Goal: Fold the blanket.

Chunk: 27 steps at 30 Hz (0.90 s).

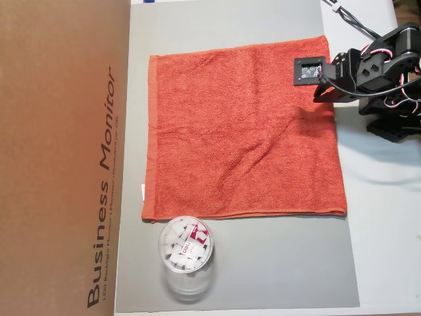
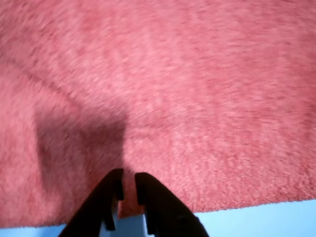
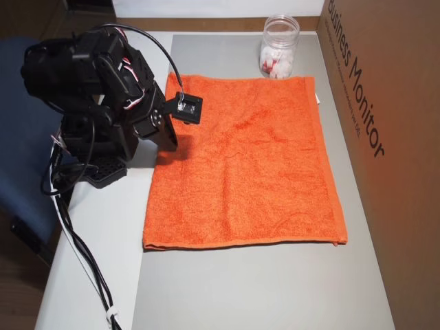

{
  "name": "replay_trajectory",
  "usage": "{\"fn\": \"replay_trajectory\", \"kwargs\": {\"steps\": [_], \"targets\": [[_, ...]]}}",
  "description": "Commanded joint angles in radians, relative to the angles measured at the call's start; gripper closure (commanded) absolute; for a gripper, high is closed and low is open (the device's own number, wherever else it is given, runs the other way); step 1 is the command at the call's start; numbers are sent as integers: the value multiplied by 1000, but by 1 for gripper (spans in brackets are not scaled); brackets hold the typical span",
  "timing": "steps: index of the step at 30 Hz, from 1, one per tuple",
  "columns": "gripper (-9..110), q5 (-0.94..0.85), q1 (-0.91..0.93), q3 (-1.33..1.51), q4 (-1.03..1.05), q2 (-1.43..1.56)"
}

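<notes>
Table: my white tabletop (image 3: 82, 275), with a flat grey mat (image 1: 276, 263) laid across it.
Side: a brown "Business Monitor" cardboard box (image 1: 59, 158) across the mat from me.
Seat: a blue chair (image 3: 17, 172) behind me.

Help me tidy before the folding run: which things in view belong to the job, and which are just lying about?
Part of the job:
- the blanket, spread flat on the grey mat
- the tool, over the blanket's edge, its jaws fully closed on nothing

Just lying about:
- the clear plastic jar of small white packets
- the brown cardboard box printed "Business Monitor"
</notes>
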Motion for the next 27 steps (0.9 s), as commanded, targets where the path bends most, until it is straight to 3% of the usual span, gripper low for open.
{"fn": "replay_trajectory", "kwargs": {"steps": [1, 20, 27], "targets": [[101, -6, 38, -69, 3, -12], [101, -14, 356, -287, 6, -20], [101, -8, 436, -405, 6, -167]]}}
